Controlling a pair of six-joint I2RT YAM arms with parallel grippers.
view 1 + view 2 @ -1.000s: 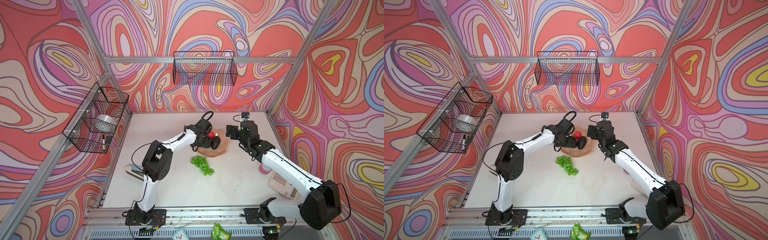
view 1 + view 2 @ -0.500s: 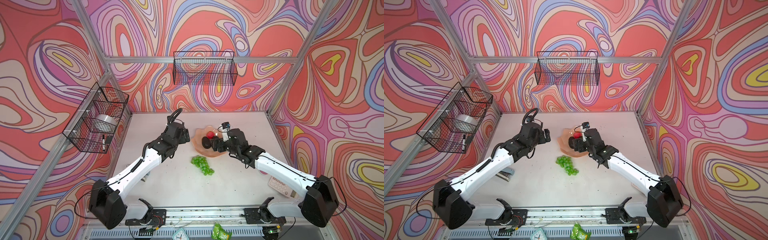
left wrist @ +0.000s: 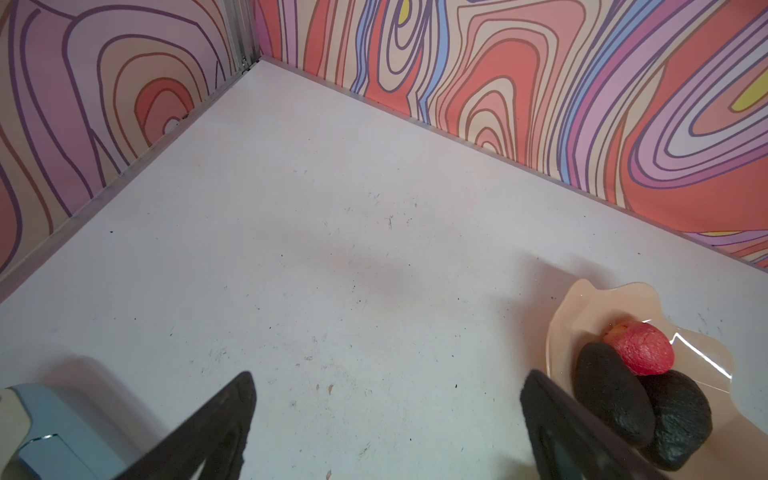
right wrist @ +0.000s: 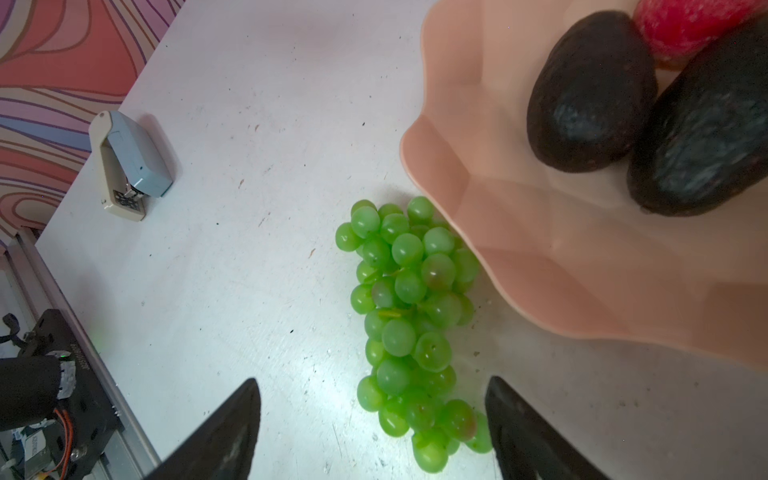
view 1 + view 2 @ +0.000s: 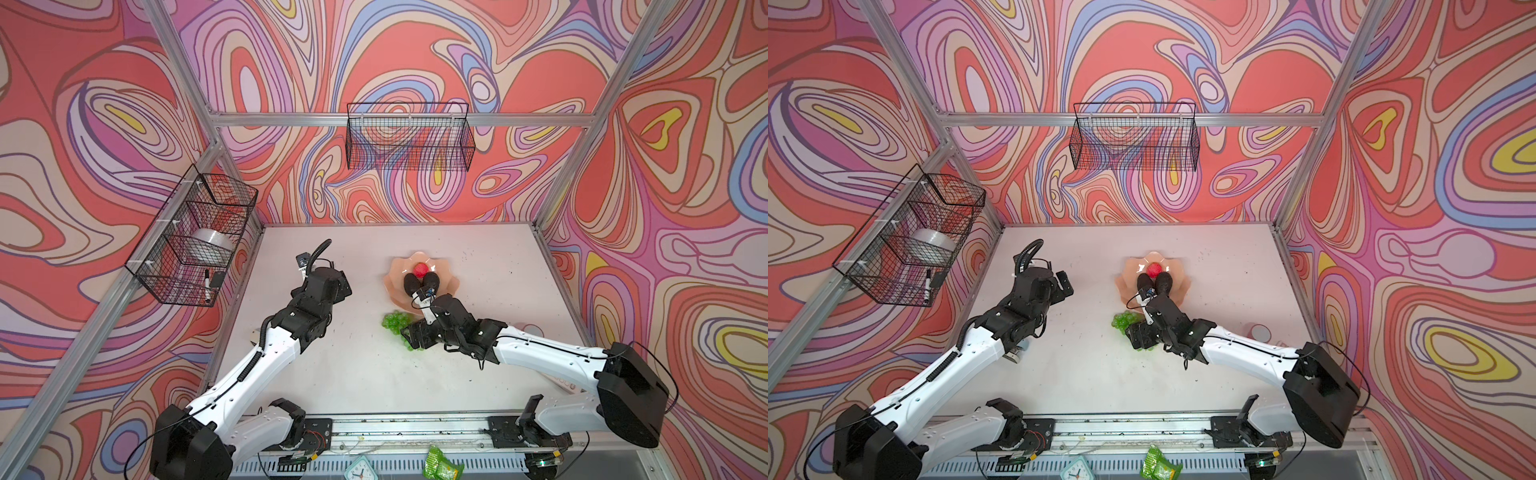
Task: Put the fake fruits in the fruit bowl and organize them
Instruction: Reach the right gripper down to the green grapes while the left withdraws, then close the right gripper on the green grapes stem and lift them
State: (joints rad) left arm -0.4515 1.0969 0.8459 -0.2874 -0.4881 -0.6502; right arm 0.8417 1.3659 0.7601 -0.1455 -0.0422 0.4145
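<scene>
1. The left hand (image 3: 386,379) hangs wide and empty over bare worktop (image 3: 332,249), left of the fruit bowl (image 3: 561,324).
2. The grapes (image 4: 409,316) lie on the worktop just beside the bowl's near rim, not yet in. The right hand (image 4: 372,384) is moving, open, above their near end.
3. Both avocados (image 4: 590,91) and the red fruit (image 4: 690,20) sit in the bowl. I'd say only the grapes remain.
</scene>
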